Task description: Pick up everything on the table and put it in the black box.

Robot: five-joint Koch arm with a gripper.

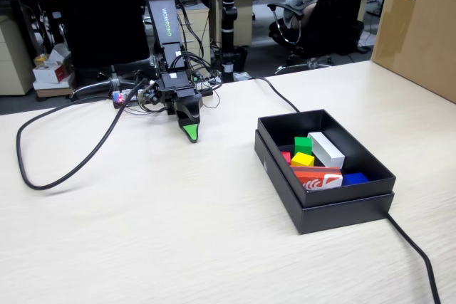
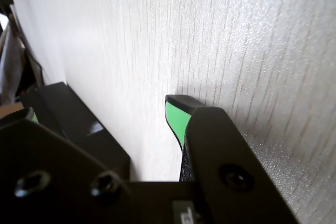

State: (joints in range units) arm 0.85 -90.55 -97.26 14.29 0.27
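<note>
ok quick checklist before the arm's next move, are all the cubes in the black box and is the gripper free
1. Small yellow cube inside shallow matte black cardboard box: ok.
2. Small green cube inside the box: ok.
3. Small red cube inside, mostly hidden behind yellow: ok.
4. Beige wood-grain tabletop carries no loose cubes: ok.
5. Gripper holds nothing, tip down near the table: ok.
6. Jaws open or shut: cannot tell.

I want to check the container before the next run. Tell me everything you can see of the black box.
The black box is a shallow rectangular box of matte black card, seated in a matching black tray as its base. It rests flat on the table, right of the gripper in the fixed view. Inside lie a green cube, yellow cube, part of a red cube, a white block, an orange-red packet and something blue.
</note>
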